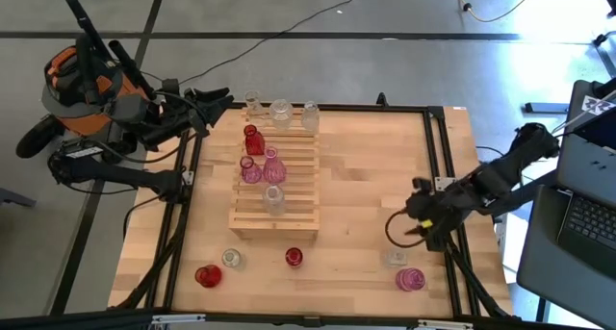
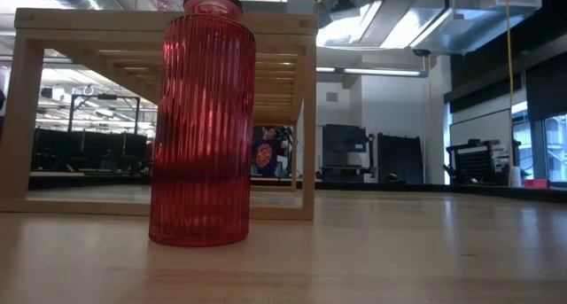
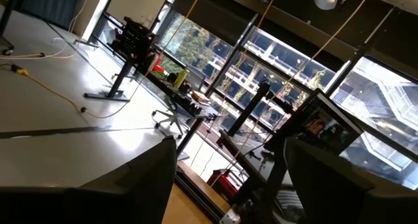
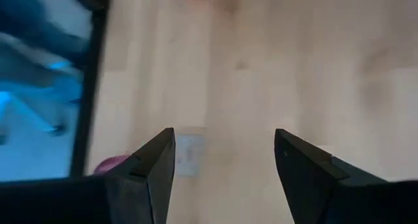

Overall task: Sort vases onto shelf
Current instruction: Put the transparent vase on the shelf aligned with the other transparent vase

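The pale slatted shelf [image 1: 276,207] stands mid-table. On its tiers are a red vase [image 1: 252,139], two pink vases [image 1: 272,166] and a clear one [image 1: 274,197]; three clear vases [image 1: 280,112] stand along its far end. Two red vases [image 1: 208,275] [image 1: 294,258], a clear vase [image 1: 232,259], a small clear vase [image 1: 397,258] [image 4: 189,152] and a pink vase [image 1: 411,279] stand on the tabletop. In the low view a ribbed red vase [image 2: 202,127] fills the foreground before the shelf [image 2: 301,38]. My right gripper [image 1: 422,230] [image 4: 224,130] hovers open above the table by the small clear vase. My left gripper [image 3: 228,142] is open, parked off the table's far left corner.
Black frame rails run along the table's left and right edges [image 1: 450,176]. Bare wood lies between the shelf and my right gripper [image 1: 366,186]. A laptop [image 1: 587,219] sits off the right side. Cables cross the floor beyond the far edge.
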